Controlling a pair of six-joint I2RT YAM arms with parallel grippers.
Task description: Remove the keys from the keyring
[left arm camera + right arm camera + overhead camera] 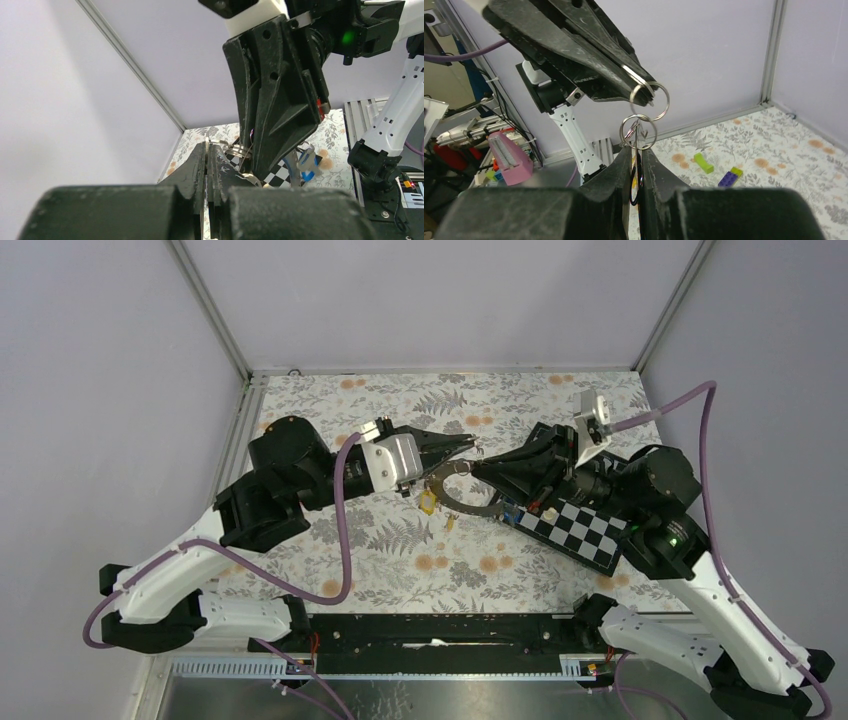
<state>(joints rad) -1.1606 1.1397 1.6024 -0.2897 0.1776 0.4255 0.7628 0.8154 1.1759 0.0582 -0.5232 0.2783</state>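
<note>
You are pinching the keyring (462, 510) with the right hand (476, 468), a small split ring (650, 100) with the left hand (471, 444) (keys (428, 502) hanging on); removal is barely starting.

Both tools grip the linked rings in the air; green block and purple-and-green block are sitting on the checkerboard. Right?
One slip: the green block and the purple-and-green block lie on the floral mat, not on the checkerboard; the right wrist view shows it. The rest holds: left tool and right tool both grip the linked rings in the air.
</note>
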